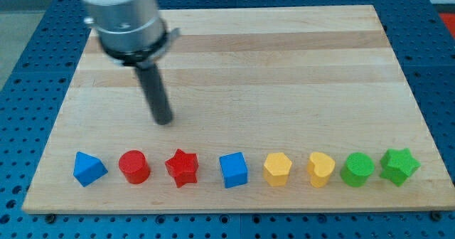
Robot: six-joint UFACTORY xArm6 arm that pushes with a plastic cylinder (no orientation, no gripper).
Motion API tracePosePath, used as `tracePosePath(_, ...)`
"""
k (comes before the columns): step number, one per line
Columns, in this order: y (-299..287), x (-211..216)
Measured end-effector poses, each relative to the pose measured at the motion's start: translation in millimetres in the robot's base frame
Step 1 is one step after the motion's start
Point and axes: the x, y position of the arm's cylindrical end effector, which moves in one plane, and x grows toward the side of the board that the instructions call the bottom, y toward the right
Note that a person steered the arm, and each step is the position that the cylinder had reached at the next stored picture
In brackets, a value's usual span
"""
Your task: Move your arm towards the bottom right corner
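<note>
A: Where is the arm sitting at this moment, and how far along is the job looking?

B: The rod's tip (164, 121) is resting on the wooden board (284, 61) in its left half, nearer the two red pieces than any corner; it is standing well apart from the row of blocks along the bottom edge, roughly above the gap between the red cylinder (134, 167) and the red star (182, 168); judging from that, almost the whole trip to the bottom right corner is remaining.

A: Is the end effector holding anything?

B: There is nothing to open or close; it is a plain rod, and it is touching no block.

A: What is lying in the way?

B: Reading from the left edge: a blue triangular block (89, 168), the two red pieces, a blue cube (233, 170), two yellow blocks (277, 169) (320, 169) whose shapes are hard to make out, a green cylinder (357, 169) and a green star (399, 166); the green star is sitting nearest the target corner, so a straight diagonal is probably risking a nudge to it.

A: Any containers showing?

B: None are showing; no tray, bowl or box; the blocks are simply lying on the bare board.
</note>
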Motion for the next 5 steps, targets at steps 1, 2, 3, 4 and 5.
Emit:
tracePosePath(1,67.9,0.0)
tracePosePath(2,146.8,0.0)
tracePosePath(3,225.5,0.0)
tracePosePath(4,290.3,0.0)
tracePosePath(5,343.6,1.8)
